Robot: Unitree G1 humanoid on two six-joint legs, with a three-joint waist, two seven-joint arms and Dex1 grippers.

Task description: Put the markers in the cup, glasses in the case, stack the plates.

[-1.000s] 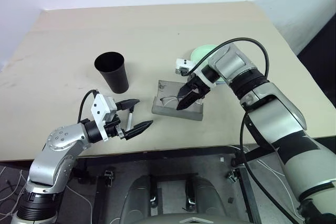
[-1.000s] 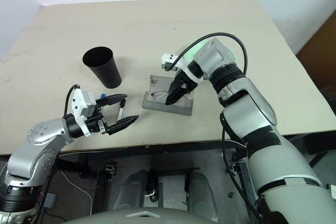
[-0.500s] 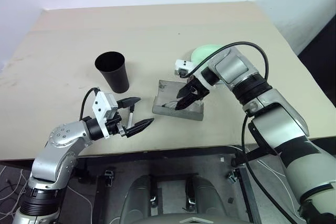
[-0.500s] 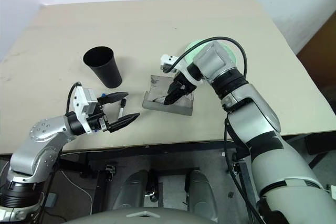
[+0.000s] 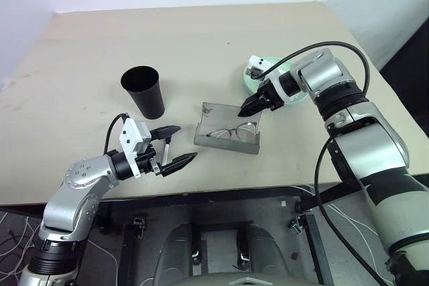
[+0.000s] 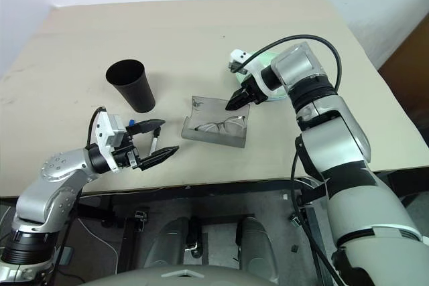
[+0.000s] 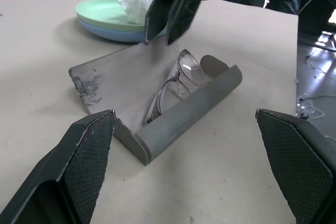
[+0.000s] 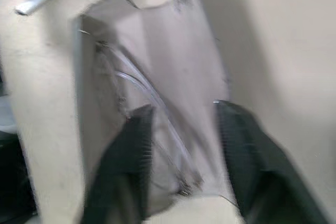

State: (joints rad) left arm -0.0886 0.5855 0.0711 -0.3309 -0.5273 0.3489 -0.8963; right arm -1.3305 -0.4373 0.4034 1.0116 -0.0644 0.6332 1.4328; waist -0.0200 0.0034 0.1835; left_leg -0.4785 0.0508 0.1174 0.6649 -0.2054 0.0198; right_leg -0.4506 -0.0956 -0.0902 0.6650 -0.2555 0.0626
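One marker (image 5: 169, 146) lies on the table below the wide-open jaws of the left gripper (image 5: 174, 145); the right gripper (image 5: 249, 108), jaws nearly closed and empty, hovers above the case (image 5: 226, 139).

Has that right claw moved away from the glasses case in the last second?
Yes. The right gripper has lifted out of the case, leaving the glasses inside, and drawn back toward the plates.

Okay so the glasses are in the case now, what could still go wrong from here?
The case lies open with the glasses loose inside, so a bump from the right gripper just above its edge could tip them out. One marker lies below the left gripper's fingers, so lowering them carelessly could flick it away.
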